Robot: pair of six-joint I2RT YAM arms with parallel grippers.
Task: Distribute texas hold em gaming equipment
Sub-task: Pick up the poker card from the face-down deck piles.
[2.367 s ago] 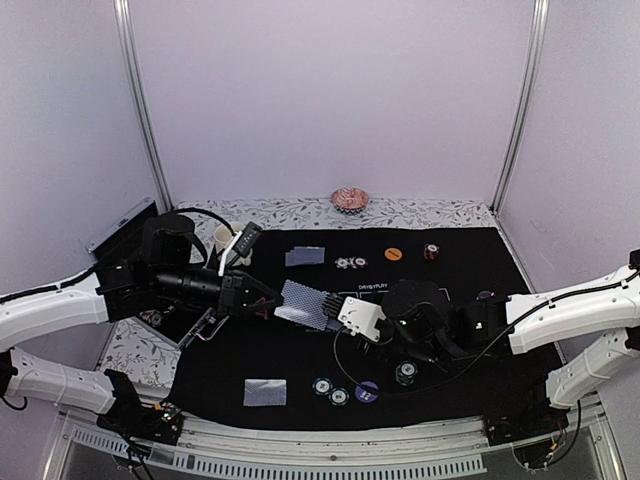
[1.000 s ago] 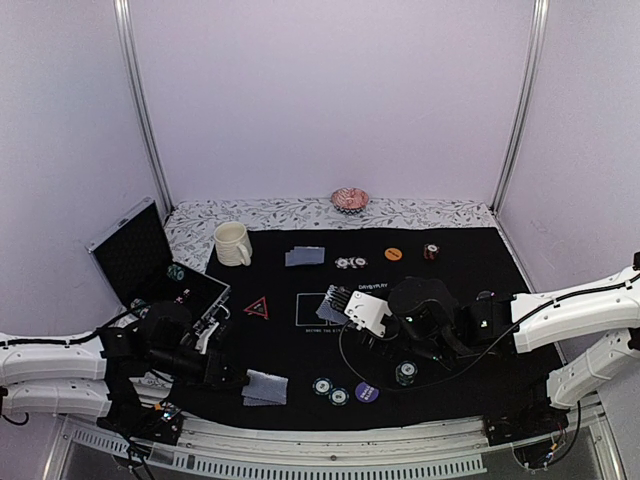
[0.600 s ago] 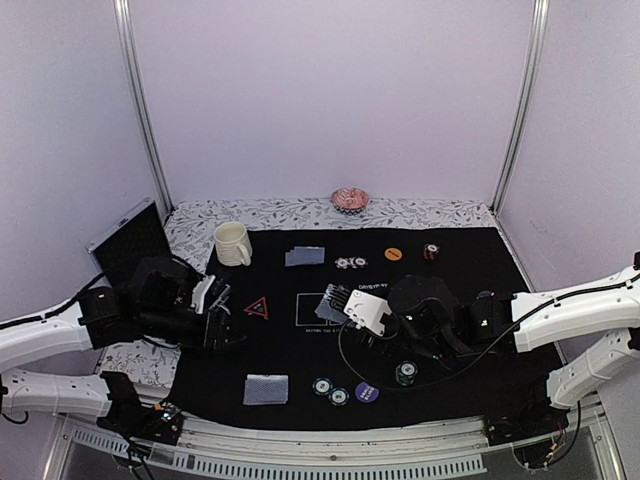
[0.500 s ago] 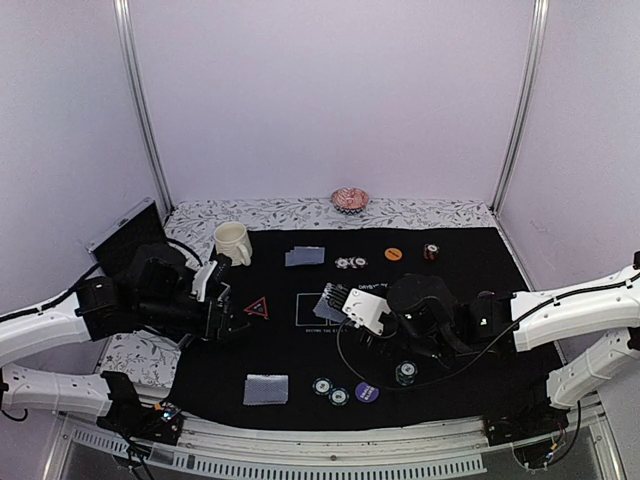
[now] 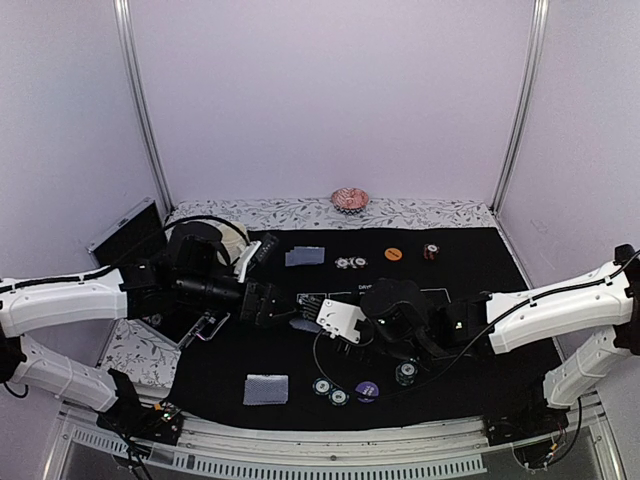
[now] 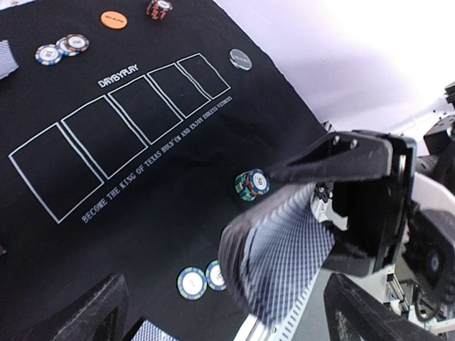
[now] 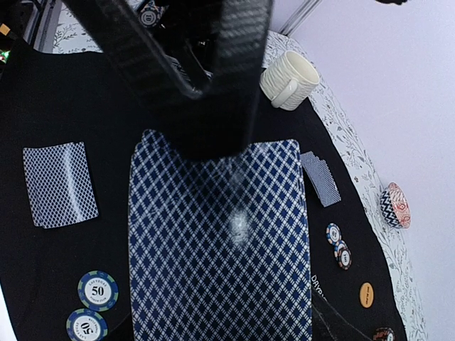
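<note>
My right gripper is gripping a deck of blue-grey-backed playing cards, held above the black mat near its middle; the deck hides its fingers in the right wrist view. My left gripper is open, its fingers wide apart just in front of the deck. Two overlapping cards lie at the near left, more cards at the far side. Chips, an orange button, a chip stack, two near chips, a purple button and another stack lie on the mat. The red triangle is hidden.
The cream mug stands at the far left of the mat, mostly behind my left arm in the top view. The pink ruffled dish sits at the back. An open black case lies off the mat's left edge. A black button lies at the right.
My left arm has lifted from the near-left cards and swung right to the deck, now covering the red triangle. My right gripper has shifted left with the deck.
</note>
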